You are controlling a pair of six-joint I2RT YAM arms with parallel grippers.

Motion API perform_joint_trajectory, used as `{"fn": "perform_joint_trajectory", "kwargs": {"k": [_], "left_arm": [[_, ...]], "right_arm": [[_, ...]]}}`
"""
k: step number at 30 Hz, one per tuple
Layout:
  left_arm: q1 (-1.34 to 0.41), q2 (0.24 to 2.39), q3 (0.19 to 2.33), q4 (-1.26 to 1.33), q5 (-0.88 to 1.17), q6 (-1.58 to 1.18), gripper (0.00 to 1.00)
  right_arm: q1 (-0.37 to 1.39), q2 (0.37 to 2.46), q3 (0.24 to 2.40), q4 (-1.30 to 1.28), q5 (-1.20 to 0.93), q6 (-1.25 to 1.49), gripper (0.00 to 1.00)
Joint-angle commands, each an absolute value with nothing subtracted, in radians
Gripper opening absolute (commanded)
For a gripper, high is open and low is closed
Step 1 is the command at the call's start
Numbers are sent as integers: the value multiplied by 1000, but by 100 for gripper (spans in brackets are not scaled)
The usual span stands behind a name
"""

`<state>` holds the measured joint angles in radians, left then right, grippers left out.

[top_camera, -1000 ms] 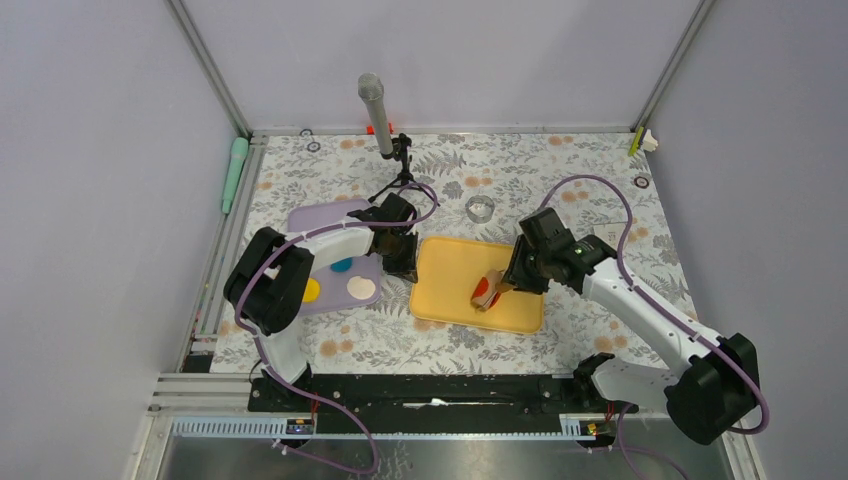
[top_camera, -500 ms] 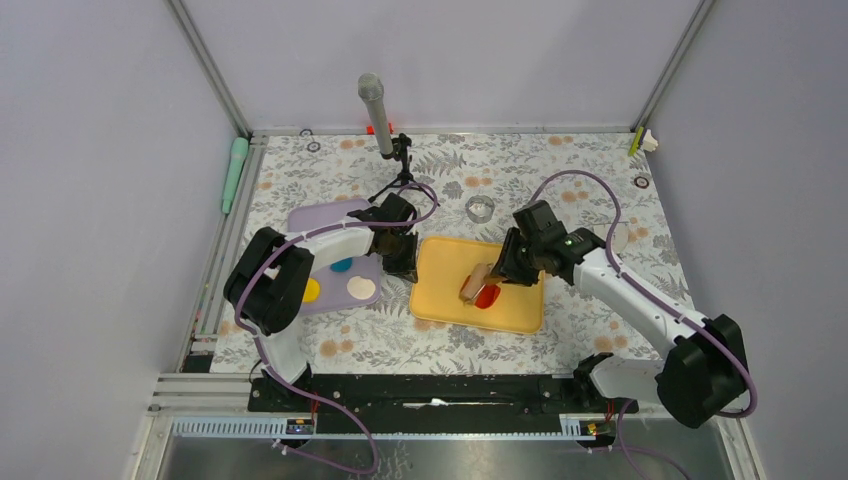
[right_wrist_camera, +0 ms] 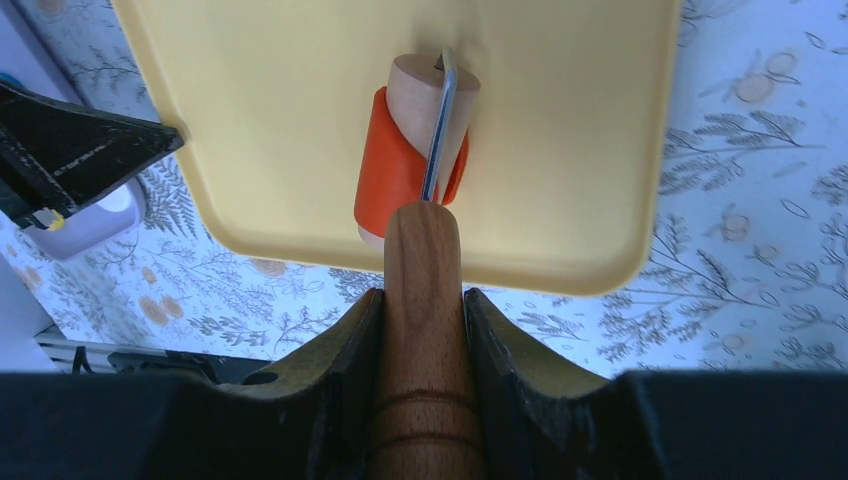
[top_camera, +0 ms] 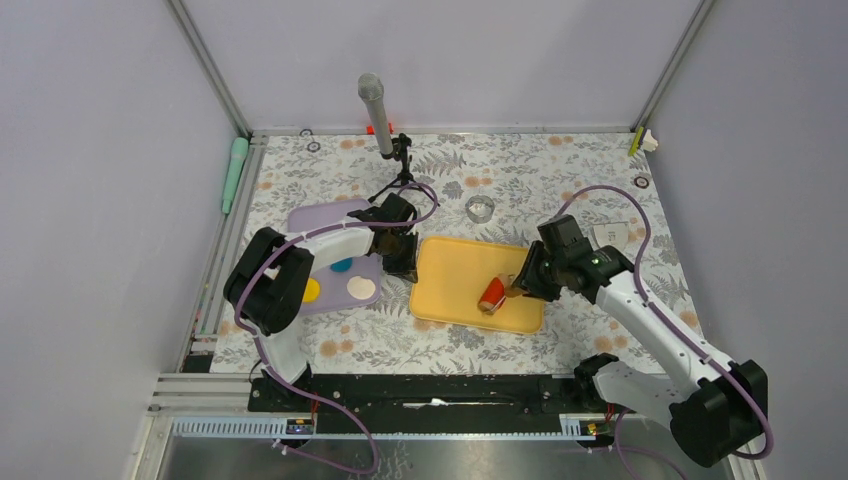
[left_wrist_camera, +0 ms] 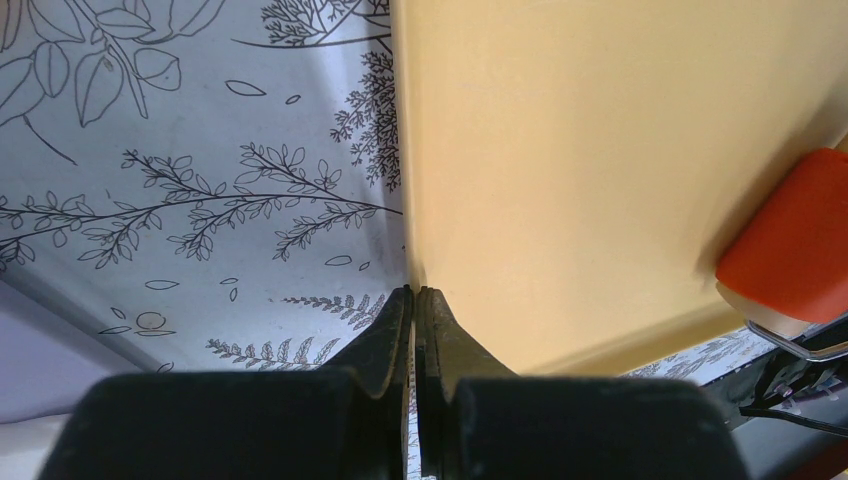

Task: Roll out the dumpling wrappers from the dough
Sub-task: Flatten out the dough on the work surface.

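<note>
A yellow tray (top_camera: 455,270) lies at the table's centre. My right gripper (top_camera: 520,288) is shut on the wooden handle (right_wrist_camera: 424,300) of a small roller (right_wrist_camera: 432,90) resting on the tray's near right part. A sheet of red clay, the dumpling wrapper (top_camera: 491,294), is wrapped around the roller's drum, as the right wrist view (right_wrist_camera: 392,170) shows. It also shows at the right edge of the left wrist view (left_wrist_camera: 795,245). My left gripper (top_camera: 402,265) is shut, its tips (left_wrist_camera: 415,292) touching the tray's left rim (left_wrist_camera: 405,180).
A purple tray (top_camera: 335,215) left of the yellow one holds a blue disc (top_camera: 342,265), a yellow disc (top_camera: 312,290) and a cream disc (top_camera: 361,289). A metal ring cutter (top_camera: 481,209) lies behind the yellow tray. A microphone stand (top_camera: 400,165) stands at the back.
The right gripper pushed the roller left across the tray, then drew it back right and nearer. The left gripper has not moved.
</note>
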<state>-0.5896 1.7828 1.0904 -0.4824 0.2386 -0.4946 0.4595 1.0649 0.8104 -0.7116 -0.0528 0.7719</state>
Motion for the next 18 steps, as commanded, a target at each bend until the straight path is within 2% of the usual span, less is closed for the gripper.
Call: {"fn": "perform_joint_trajectory", "kwargs": {"k": [1, 10, 18], "left_arm": [[-595, 1767, 1108, -501, 230, -480, 0], [-595, 1771, 1106, -502, 230, -479, 0], [-595, 1775, 1112, -498, 236, -479, 0]], "right_arm": [[444, 1067, 797, -987, 81, 752, 0], [434, 1046, 817, -1051, 121, 745, 0], [434, 1121, 833, -932, 47, 736, 0]]}}
